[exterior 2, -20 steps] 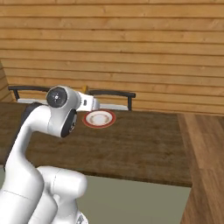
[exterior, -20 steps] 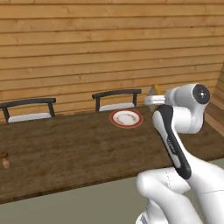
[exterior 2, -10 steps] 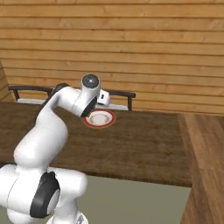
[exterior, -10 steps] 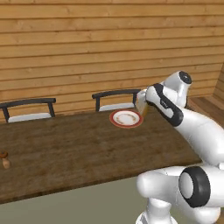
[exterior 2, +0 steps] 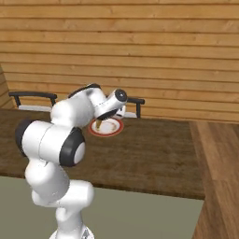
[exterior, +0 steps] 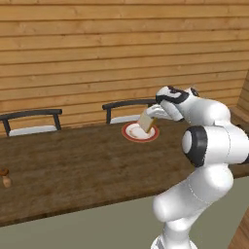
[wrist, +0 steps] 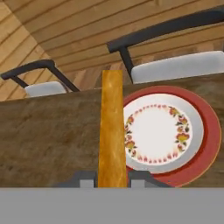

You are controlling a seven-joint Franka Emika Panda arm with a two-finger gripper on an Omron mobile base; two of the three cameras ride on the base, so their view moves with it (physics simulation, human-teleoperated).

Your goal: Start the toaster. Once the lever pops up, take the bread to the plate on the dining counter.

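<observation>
Tan bread (wrist: 112,131) clamped in end effector (wrist: 112,178) above plate (wrist: 192,127).

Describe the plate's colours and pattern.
Red rim, white centre ringed with small flowers on the plate; clearest in the hand view.

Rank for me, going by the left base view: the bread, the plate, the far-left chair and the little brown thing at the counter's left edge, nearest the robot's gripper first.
1. bread: clamped in the gripper.
2. plate: just below it on the dining counter.
3. Far-left chair: behind the counter.
4. small brown object: at the counter's left edge; close to the chair's distance, so that order is uncertain.
</observation>
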